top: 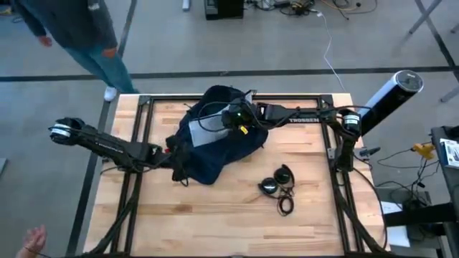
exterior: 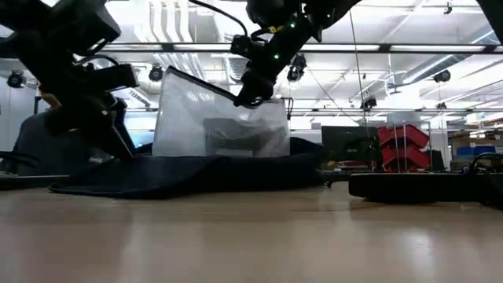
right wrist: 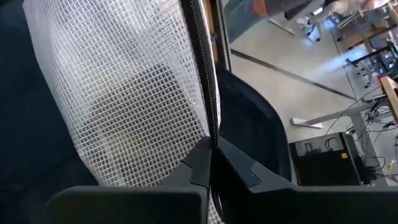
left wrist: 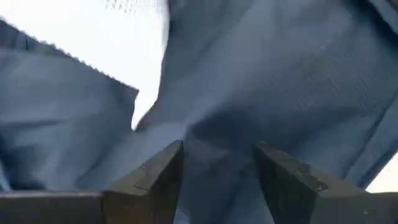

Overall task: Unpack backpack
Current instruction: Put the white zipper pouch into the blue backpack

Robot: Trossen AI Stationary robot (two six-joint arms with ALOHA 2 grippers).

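Observation:
The dark navy backpack [top: 215,147] lies slumped on the wooden table, a little behind its middle. My right gripper [top: 235,118] reaches in from the right above it and is shut on a silvery-white mesh pouch [exterior: 220,126]. The pouch stands raised over the backpack [exterior: 196,173], and its lower edge is hidden behind the navy cloth. My left gripper [top: 172,152] comes from the left at the backpack's left end, with navy cloth [left wrist: 217,143] between its fingers. My left gripper has a bunch of the backpack's navy cloth [left wrist: 217,155] between its two fingers [left wrist: 163,174], at the bag's left end. It slants steeply down from the table's left. The bag's body rests on the table. My right gripper pinches the pouch's dark zipper edge [right wrist: 208,134] between its two fingertips, near an upper corner [exterior: 240,98]. The fingers slant down from the table's right. The pouch hangs below them, tilted, with its mesh face spread out and its lower part down in the backpack.
Black headphones with a coiled cable [top: 278,190] lie on the table to the near right of the backpack. A black frame [top: 337,143] runs round the table's edges. A person [top: 79,32] stands beyond the far left corner, and a hand [top: 32,236] shows at the near left.

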